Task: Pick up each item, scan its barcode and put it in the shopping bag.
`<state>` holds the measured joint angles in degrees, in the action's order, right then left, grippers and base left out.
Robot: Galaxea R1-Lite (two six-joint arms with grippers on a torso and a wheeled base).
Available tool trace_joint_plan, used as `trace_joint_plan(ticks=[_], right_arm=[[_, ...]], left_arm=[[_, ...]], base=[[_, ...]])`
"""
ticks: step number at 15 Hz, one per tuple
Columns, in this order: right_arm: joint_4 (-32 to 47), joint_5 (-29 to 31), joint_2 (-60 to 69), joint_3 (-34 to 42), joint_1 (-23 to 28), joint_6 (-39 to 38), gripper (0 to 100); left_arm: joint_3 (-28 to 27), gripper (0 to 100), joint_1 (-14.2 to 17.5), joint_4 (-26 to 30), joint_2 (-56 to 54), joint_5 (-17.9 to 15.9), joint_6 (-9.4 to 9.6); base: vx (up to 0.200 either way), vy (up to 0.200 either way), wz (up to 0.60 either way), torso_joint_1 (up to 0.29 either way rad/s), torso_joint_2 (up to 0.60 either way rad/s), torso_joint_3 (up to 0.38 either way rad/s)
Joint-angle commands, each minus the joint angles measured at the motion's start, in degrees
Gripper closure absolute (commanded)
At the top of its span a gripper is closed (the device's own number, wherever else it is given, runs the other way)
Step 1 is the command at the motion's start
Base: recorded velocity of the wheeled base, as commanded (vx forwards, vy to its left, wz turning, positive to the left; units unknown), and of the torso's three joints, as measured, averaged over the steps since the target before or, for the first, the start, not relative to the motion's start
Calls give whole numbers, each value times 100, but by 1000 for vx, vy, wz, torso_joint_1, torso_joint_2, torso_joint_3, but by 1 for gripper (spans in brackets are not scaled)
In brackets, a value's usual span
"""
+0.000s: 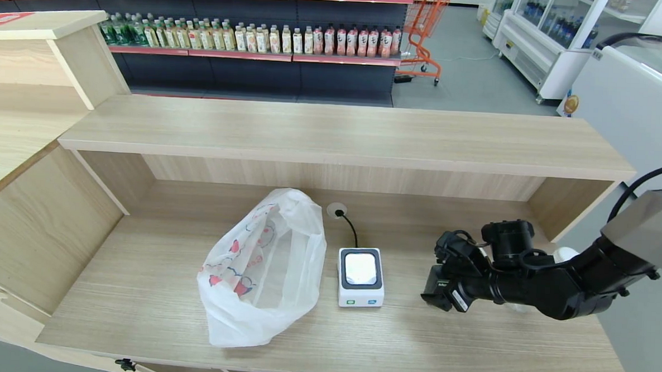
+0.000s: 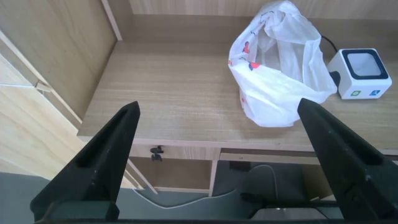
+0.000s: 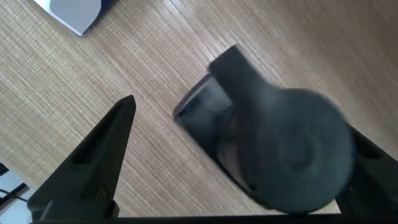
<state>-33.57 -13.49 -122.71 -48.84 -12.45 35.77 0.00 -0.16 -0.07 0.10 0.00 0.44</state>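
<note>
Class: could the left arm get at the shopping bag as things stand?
Probably yes: the left gripper is open, and only bare counter lies between it and the shopping bag; the scanner stands beyond the bag.

CHECKOUT: The right gripper (image 3: 242, 118), fingers (image 3: 93, 162) spread wide, hangs over the wooden counter (image 3: 161, 37). A dark, blurred object (image 3: 280, 143) sits centre-right of the frame, the scanner (image 3: 78, 9) at upper left.
</note>
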Motion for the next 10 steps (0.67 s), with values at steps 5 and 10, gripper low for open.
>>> trace_joint_plan(ticks=[5, 10], right_arm=[[-150, -320, -130, -47, -56, 0, 100], [-193, -356, 160, 348, 58, 9, 100]], left_arm=[[0, 0, -2, -1, -1, 9, 0], [0, 0, -2, -1, -1, 0, 0]], base=[[0, 0, 0, 0, 0, 0], [0, 0, 0, 0, 0, 0]])
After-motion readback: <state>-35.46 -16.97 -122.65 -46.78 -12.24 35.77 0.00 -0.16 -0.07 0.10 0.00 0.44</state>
